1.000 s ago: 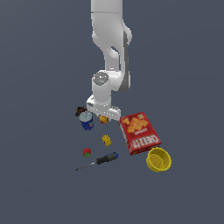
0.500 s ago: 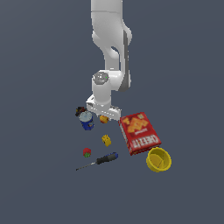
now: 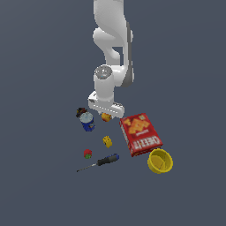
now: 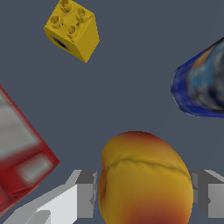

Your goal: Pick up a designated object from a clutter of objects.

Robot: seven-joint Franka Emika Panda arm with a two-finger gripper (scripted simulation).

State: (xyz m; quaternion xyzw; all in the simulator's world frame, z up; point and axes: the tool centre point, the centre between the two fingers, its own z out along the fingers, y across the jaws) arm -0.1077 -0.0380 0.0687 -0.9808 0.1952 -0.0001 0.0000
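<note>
the fruit fills the near part of the wrist view, a yellow-orange ball going red at one end, a bit egg-shaped with a crease running across it. its long axis looks to run away from the camera and across the line between the fingers, though it's close enough to round that i wouldn't swear to it. it sits right between the two grey fingers, one on each side, with the pads just beside its skin or touching it, can't tell which, so i can't say whether the gripper is actually clamped on it. in the exterior view the fruit is a tiny orange dot directly under the white gripper, and whether it rests on the floor or hangs above it i can't tell. the floor is flat plain dark grey all round, no walls or furniture showing. just past the fruit are the blue can on the exterior view's left and the red box on its right, then the yellow block, and further out the strawberry, the screwdriver and the yellow bowl.
</note>
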